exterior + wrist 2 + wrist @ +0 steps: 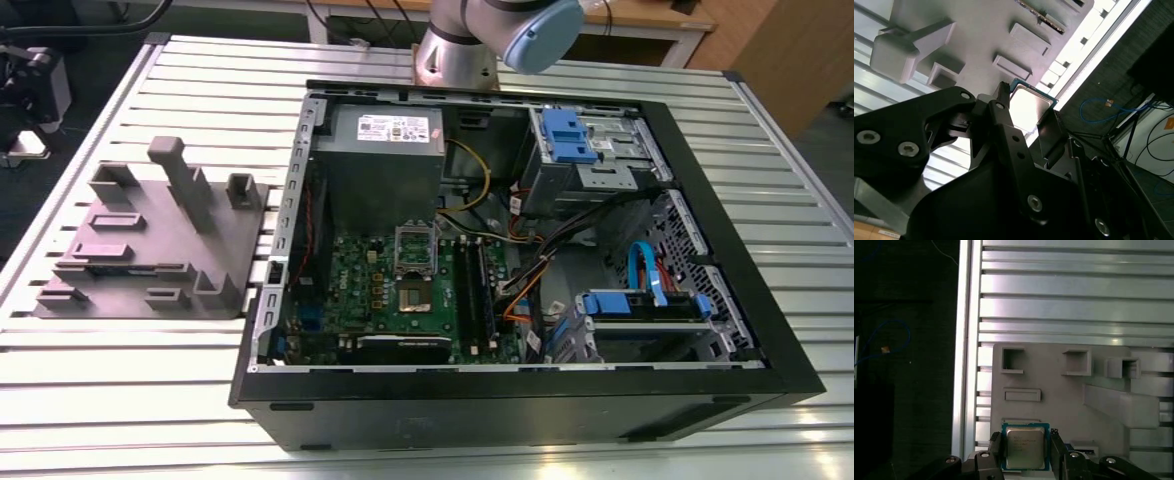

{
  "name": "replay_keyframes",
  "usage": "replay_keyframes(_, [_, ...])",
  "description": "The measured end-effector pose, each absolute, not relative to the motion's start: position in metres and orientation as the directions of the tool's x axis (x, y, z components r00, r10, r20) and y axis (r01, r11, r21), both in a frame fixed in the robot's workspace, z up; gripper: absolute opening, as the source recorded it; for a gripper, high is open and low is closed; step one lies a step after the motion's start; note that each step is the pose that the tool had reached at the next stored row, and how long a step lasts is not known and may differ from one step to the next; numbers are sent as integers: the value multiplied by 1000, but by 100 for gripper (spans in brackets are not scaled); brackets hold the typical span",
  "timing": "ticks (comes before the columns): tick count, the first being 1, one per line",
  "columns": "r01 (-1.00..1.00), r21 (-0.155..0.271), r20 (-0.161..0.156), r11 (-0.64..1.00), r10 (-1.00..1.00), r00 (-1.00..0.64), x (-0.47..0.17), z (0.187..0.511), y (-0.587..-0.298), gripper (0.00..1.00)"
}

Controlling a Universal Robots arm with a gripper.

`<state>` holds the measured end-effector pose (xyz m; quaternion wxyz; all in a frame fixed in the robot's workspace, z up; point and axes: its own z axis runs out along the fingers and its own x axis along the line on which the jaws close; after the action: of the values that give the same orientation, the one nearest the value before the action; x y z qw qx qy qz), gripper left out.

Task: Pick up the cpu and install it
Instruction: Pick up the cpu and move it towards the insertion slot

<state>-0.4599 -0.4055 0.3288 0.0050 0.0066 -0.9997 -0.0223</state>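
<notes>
Carrying stage, by the look of it. End effector (1026,444) clenched on the cpu (1025,449), fingers (995,452) pressed one to each of two opposite edges, shiny metal top facing the camera in the first wrist view. Hanging over the grey holder (1054,405) in both wrist views, apparently raised clear of it, near the side of the holder closest to the rim of the desk (1064,305). Not seated in the socket (416,297), which lies on the green board inside the computer case (507,410), well apart from the holder in the exterior view.

To do this step well, most likely:
- Grip by the edges alone, firm enough to stop slipping, no harder.
- Hold the chip flat, no tilt toward either finger.
- Move slowly and high enough to pass over the case wall and the loose cables (534,270) beside the board.
- Avoid any twist in the grasp, since a crooked chip would not sit square.

Counted:
- one cpu
- one end effector, with two fingers
- one arm (514,30)
- one grey holder
- one computer case
- one socket
- one grey power supply box (384,150)
- two blue drive brackets (567,135)
- at least two square pockets (1013,360) on the holder
</notes>
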Motion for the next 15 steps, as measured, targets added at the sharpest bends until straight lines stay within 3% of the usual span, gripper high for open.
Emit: replay_keyframes(15, [-13, 45, 10, 999, -13, -1000, -460, 332, -406, 47])
